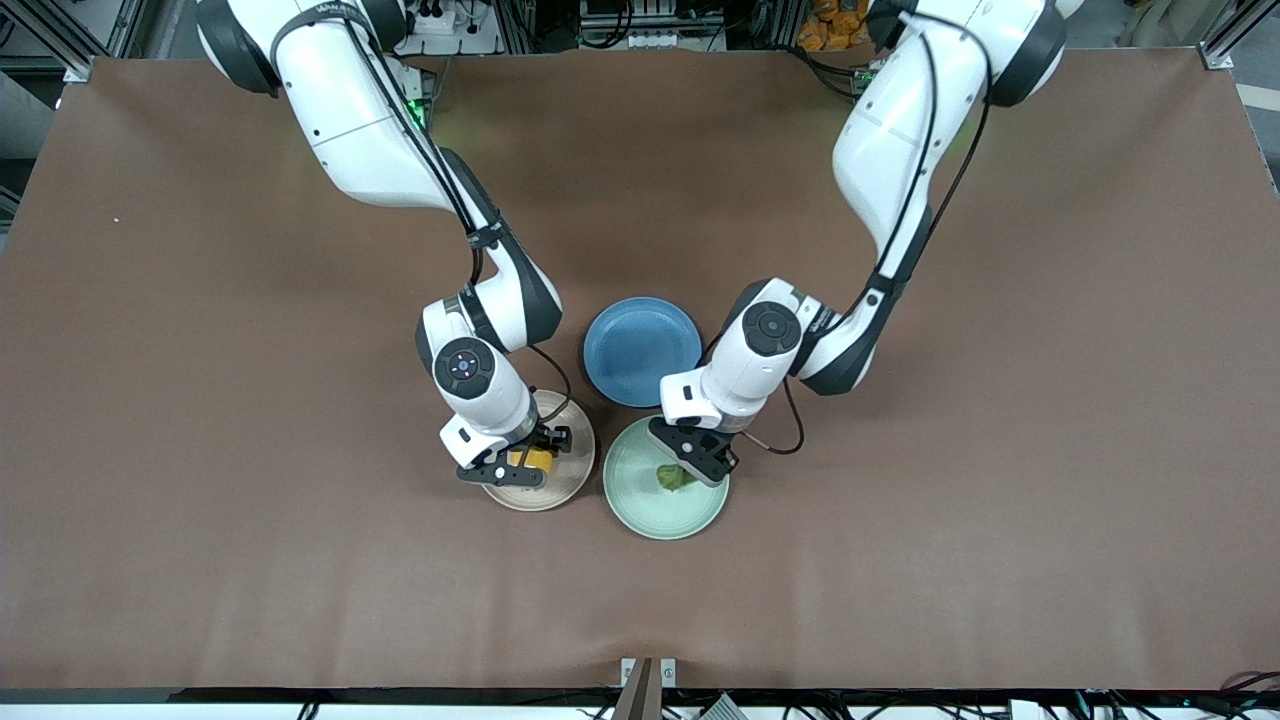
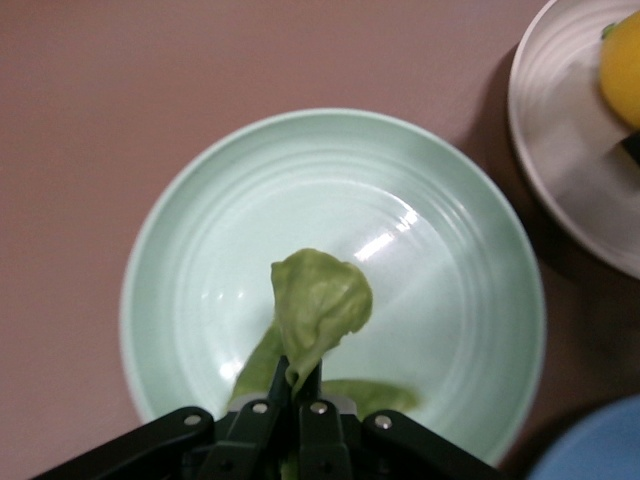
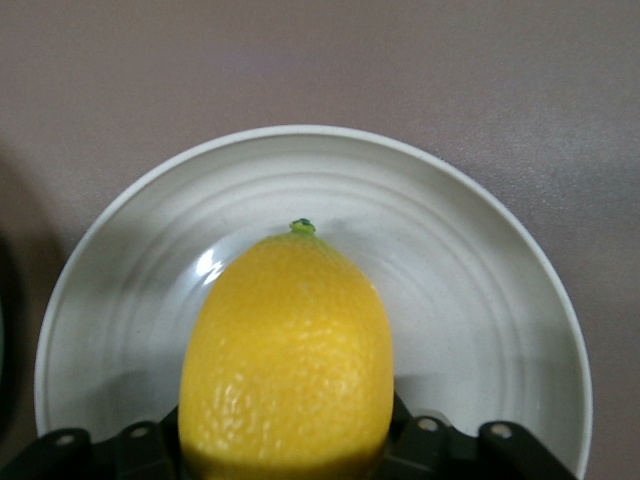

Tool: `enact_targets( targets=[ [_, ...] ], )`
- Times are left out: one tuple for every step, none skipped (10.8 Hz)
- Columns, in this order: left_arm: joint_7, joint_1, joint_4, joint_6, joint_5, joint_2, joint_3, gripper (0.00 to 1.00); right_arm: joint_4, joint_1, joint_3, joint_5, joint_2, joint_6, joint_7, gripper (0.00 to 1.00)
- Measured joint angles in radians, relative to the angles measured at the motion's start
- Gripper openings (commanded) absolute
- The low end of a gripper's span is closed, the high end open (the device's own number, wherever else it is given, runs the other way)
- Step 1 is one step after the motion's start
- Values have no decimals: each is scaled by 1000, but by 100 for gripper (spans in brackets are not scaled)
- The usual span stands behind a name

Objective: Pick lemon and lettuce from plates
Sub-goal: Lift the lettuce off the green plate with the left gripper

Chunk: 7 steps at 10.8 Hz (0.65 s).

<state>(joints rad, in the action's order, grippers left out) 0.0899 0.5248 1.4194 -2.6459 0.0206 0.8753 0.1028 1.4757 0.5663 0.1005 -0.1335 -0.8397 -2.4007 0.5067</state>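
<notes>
The yellow lemon (image 3: 290, 350) is between the fingers of my right gripper (image 3: 288, 432), over the pale beige plate (image 3: 480, 300). In the front view this gripper (image 1: 527, 462) holds the lemon (image 1: 537, 460) over that plate (image 1: 570, 475). My left gripper (image 2: 300, 385) is shut on the green lettuce (image 2: 318, 300), pinching its lower edge over the mint green plate (image 2: 160, 260). In the front view the left gripper (image 1: 688, 468) and the lettuce (image 1: 670, 479) are over the mint plate (image 1: 650, 510). I cannot tell whether the lettuce still touches the plate.
A blue round plate (image 1: 640, 350) lies farther from the front camera, between the two arms' wrists. The beige and mint plates lie side by side, almost touching. The brown table (image 1: 200, 500) spreads wide around them.
</notes>
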Motion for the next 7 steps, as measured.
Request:
enact_targets(
  targets=[
    [0,-8,-1,97,0,-50,0,0,0,0,0,0,-1,0,0,55],
    [0,-21,-3,198,0,-109,0,0,-1,0,0,0,-1,0,0,53],
    [0,-36,-3,296,0,-166,-1,0,-1,0,0,0,-2,0,0,50],
    [0,-57,-2,399,0,-220,-2,0,-1,0,1,0,-2,0,0,50],
    [0,-92,-1,509,0,-272,-4,0,-2,0,1,0,-2,0,0,50],
    [1,-133,2,601,0,-312,-4,0,-2,0,1,0,-2,0,0,50],
    [4,-170,7,680,0,-337,-4,0,-4,-1,2,0,-2,6,0,50]
  ],
)
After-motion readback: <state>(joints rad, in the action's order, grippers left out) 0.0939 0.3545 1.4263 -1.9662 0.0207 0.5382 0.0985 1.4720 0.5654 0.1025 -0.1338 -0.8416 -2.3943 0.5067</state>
